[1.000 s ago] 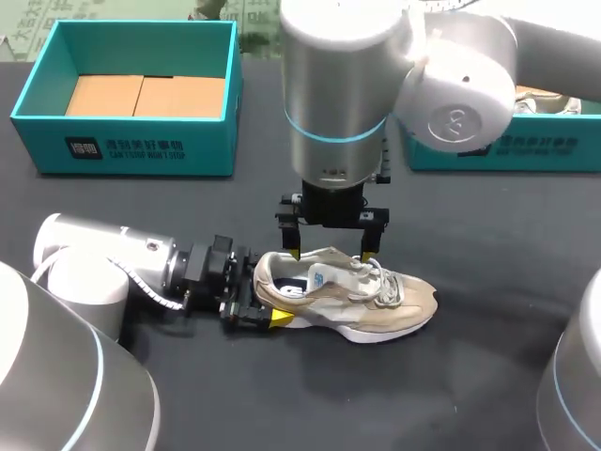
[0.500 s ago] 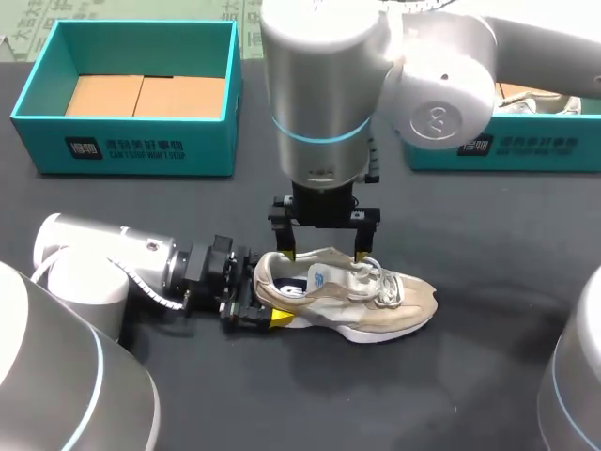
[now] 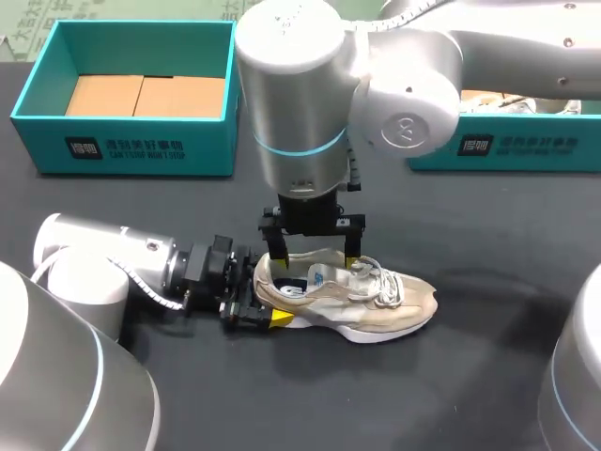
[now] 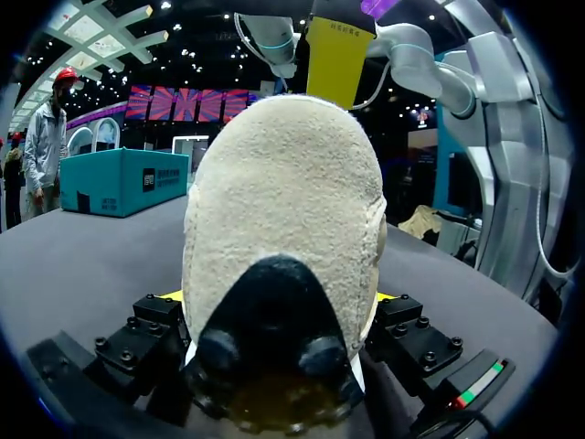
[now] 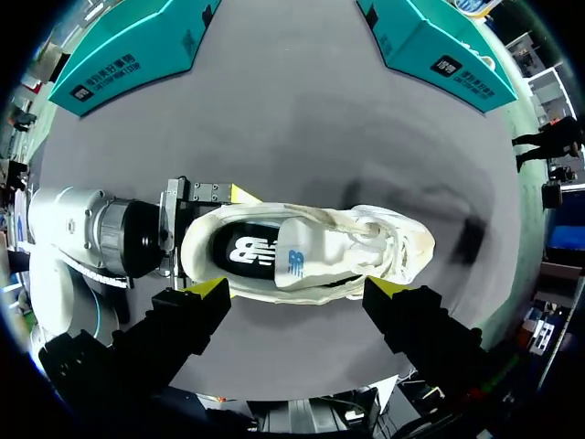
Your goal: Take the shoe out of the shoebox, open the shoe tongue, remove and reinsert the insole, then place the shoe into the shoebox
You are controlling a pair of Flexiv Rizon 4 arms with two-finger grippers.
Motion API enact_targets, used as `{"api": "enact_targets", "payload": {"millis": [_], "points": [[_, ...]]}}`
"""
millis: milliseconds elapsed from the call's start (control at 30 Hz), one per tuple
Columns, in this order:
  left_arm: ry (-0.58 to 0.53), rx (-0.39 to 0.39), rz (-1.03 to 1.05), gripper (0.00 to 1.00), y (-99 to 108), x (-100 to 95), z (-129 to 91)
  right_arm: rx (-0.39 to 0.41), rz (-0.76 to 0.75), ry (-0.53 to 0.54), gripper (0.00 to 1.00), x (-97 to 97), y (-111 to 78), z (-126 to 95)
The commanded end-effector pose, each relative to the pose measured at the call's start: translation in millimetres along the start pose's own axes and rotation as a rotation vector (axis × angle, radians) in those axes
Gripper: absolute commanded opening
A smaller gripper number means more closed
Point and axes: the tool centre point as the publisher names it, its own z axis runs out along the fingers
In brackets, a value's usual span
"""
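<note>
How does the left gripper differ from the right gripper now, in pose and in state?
The left gripper lies level along the table, while the right gripper points straight down from above. The left gripper is shut on the heel of the shoe; the right gripper is open and holds nothing, its tips just above the shoe. Both have yellow tips and are at the same shoe.

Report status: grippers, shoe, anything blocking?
Left gripper shut on shoe heel, shoe upright on table. Right gripper open, over the shoe's opening, fingers straddling it. Nothing seen blocking.
</note>
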Motion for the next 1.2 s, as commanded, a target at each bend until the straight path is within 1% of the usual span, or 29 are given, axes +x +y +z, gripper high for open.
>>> {"api": "enact_targets", "payload": {"millis": [33,67,133,167,233,367,467,667,833,1067,1200], "points": [[-0.002,-0.001,0.000,0.00,3,1.0,2,-0.012,0.182,-0.187,0.98,17.0,-10.1,7],[-0.002,-0.001,0.000,0.00,3,1.0,2,-0.011,0.184,-0.182,0.93,16.2,-11.1,9],[-0.002,-0.001,0.000,0.00,3,1.0,2,-0.004,0.202,-0.193,0.93,14.8,-12.5,11],[-0.002,-0.001,0.000,0.00,3,1.0,2,-0.005,0.201,-0.193,0.90,14.2,-12.9,12],[-0.002,-0.001,0.000,0.00,3,1.0,2,-0.002,0.219,-0.209,0.83,13.3,-13.2,14],[-0.002,-0.001,0.000,0.00,3,1.0,2,0.004,0.242,-0.237,0.84,14.3,-12.9,20],[-0.002,-0.001,0.000,0.00,3,1.0,2,0.008,0.254,-0.252,0.80,15.2,-11.9,25],[-0.002,-0.001,0.000,0.00,3,1.0,2,-0.009,0.312,-0.267,0.64,11.6,-10.9,29],[-0.002,-0.001,0.000,0.00,3,1.0,2,-0.018,0.341,-0.287,0.66,10.8,-9.1,31],[-0.002,-0.001,0.000,0.00,3,1.0,2,-0.031,0.374,-0.298,0.62,9.6,-6.7,36],[-0.002,-0.001,0.000,0.00,3,1.0,2,-0.047,0.391,-0.305,0.63,9.6,-5.1,39]]}}
